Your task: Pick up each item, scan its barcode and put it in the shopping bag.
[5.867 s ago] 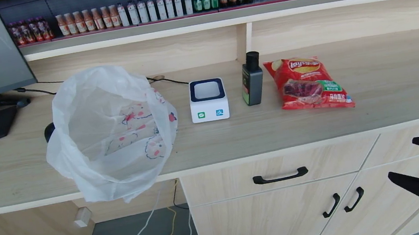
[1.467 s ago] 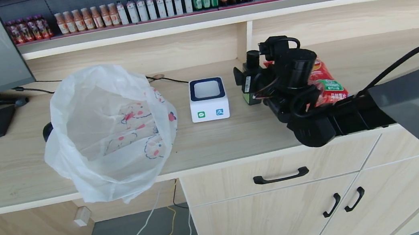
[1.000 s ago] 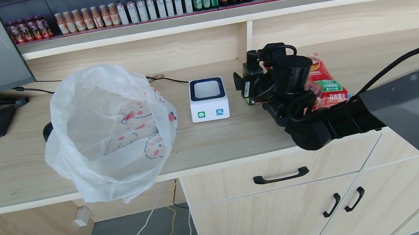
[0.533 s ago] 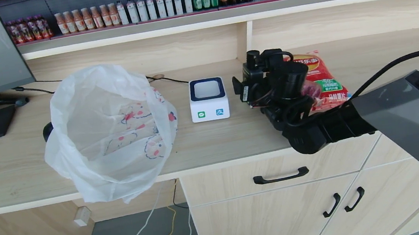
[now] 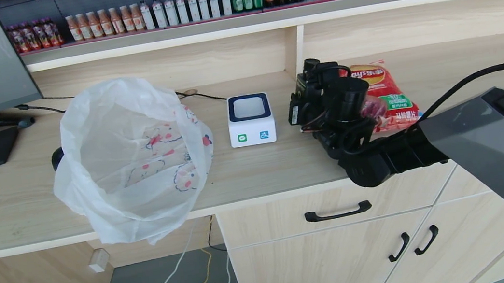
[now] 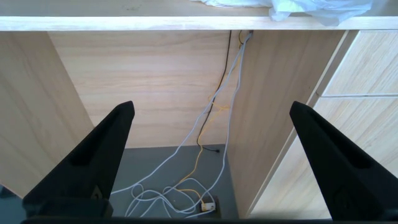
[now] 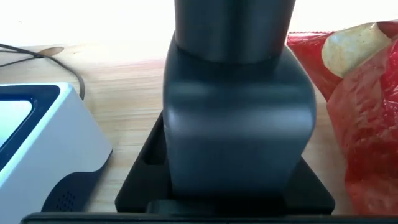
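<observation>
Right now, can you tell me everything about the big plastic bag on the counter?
The shopping bag is thin, see-through white plastic, crinkly, with cartoon figures in red and blue printed on it. It stands puffed up with its mouth wide open, tipped toward the front. It sits on the wooden counter, to the robot's left of the white scanner and apart from it. Its bottom droops over the counter's front edge. Nothing but the counter seems to touch it.

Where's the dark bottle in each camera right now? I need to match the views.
Head view: bottle stands between the scanner and the chip bag, only its cap clear.
Left wrist view: not in it.
Right wrist view: bottle fills the centre, close up.
Shared landmark: the scanner beside the bottle, in head and right wrist views.
</observation>
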`<state>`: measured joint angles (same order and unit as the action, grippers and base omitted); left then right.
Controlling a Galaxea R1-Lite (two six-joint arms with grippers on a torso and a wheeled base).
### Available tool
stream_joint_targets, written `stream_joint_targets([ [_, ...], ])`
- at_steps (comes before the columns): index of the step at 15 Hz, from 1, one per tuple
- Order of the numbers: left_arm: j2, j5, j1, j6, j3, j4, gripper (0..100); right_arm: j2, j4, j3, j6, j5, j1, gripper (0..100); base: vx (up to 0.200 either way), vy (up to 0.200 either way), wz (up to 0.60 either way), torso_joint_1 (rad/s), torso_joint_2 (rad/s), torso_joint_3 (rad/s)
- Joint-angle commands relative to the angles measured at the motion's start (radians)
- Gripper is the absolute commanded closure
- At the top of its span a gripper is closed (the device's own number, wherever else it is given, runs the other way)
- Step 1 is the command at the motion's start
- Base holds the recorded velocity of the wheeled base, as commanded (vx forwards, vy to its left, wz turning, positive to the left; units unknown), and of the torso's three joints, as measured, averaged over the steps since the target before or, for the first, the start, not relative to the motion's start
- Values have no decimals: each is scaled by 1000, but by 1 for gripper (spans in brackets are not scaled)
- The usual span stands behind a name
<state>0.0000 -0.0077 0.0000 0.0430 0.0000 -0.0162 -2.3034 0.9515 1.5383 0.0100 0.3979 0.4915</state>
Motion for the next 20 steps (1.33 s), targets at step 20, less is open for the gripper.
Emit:
stream_joint_targets([
  [20,0,0,0,-2,0,-1,0,407,199,-425,47,-5,141,100,0,0,0,0,0,0],
])
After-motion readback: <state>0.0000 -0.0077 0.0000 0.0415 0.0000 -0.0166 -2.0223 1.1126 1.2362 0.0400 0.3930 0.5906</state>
